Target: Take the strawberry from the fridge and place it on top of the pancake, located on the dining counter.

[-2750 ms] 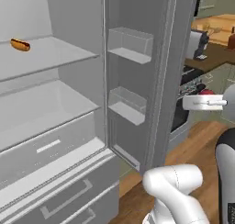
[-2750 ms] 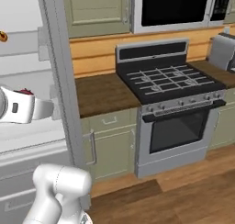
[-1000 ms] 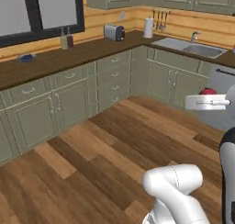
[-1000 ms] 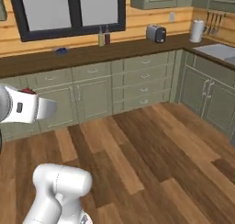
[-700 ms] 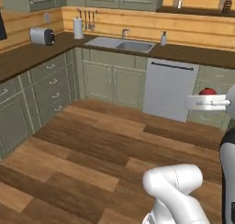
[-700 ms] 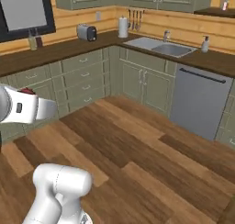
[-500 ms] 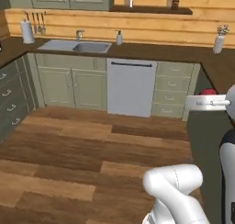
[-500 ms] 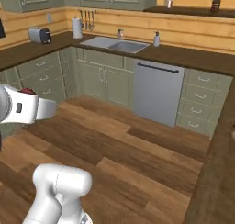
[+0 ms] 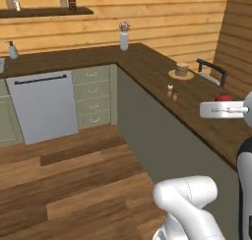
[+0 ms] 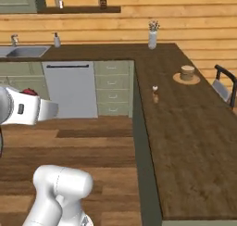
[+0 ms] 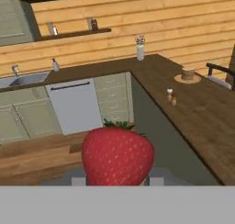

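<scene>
- The strawberry (image 11: 117, 153) sits clamped in the pincer (image 11: 117, 178) at 6 o'clock in the hand view, red with green leaves on top, the dark fingertips hidden behind and beside it.
- In the left base view the strawberry (image 9: 224, 98) shows as a small red dome on top of the white hand at 3 o'clock; in the right base view it (image 10: 29, 91) rides on the white arm at 9 o'clock.
- The pancake (image 10: 187, 72) lies on its round tan plate (image 10: 186, 79) on the dining tabletop (image 10: 185, 141), toward 2 o'clock in the right base view, well apart from the strawberry.
- In the left base view the pancake (image 9: 182, 69) stands at 2 o'clock, near a dark chair (image 9: 212, 71) just past the tabletop edge.
- Two small shakers (image 10: 155, 94) stand close together mid-tabletop, between the pancake and the near edge.
- A vase with flowers (image 10: 152, 35) stands at the far corner, at 12 o'clock.
- A grey dishwasher (image 10: 71, 90) sits under the worktop, and a sink (image 10: 22, 50) lies at 10 o'clock.
</scene>
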Robot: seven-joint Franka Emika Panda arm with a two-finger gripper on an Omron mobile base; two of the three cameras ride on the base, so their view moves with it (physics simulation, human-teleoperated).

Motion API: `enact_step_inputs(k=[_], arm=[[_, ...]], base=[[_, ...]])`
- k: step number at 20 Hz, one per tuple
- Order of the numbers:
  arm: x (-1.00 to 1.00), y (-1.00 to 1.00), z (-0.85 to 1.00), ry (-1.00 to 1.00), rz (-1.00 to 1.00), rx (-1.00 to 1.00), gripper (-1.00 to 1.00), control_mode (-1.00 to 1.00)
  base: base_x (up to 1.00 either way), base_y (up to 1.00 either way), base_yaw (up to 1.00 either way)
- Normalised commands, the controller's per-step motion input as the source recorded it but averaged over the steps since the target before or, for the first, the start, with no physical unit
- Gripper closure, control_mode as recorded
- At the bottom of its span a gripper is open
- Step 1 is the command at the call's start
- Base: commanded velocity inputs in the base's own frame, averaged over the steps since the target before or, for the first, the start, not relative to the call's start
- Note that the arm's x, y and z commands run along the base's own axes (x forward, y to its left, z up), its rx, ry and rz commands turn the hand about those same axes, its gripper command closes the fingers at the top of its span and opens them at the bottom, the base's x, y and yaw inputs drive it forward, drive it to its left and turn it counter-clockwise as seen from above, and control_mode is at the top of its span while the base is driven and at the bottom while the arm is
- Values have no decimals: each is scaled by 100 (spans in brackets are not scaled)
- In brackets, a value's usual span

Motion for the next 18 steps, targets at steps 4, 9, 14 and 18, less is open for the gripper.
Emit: enact_step_inputs(k=[4, 9, 14, 18], arm=[[0, 0, 0, 0, 0, 0, 100, 100], [0, 0, 0, 0, 0, 0, 100, 100], [0, 0, 0, 0, 0, 0, 100, 100], [0, 0, 0, 0, 0, 0, 100, 100]], base=[[-21, 100, -58], [-14, 100, -51], [53, 100, -46], [70, 100, -46]])
